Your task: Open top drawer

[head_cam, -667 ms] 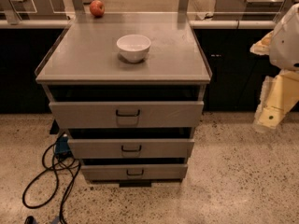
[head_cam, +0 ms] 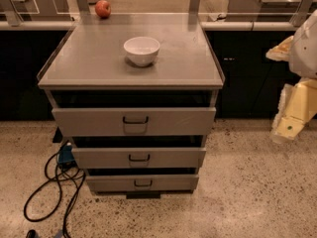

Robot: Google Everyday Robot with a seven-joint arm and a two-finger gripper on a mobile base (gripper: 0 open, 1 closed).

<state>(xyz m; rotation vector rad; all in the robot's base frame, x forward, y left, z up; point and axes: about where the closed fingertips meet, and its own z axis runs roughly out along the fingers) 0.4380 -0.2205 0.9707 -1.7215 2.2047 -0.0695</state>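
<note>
The top drawer (head_cam: 173,121) is the widest grey drawer front of the metal cabinet, with a small black wire handle (head_cam: 135,120) at its centre. A dark gap shows above its front, under the cabinet top. My gripper (head_cam: 288,125) is the cream-coloured part at the right edge of the camera view. It hangs beside the cabinet, higher than its top, well to the right of it and touching nothing.
Two narrower drawers (head_cam: 138,157) (head_cam: 142,183) sit below. A white bowl (head_cam: 141,50) stands on the cabinet top (head_cam: 89,63), and a red apple (head_cam: 103,8) lies at the back left. Black cables (head_cam: 49,192) lie on the floor at the left. Dark counters run behind.
</note>
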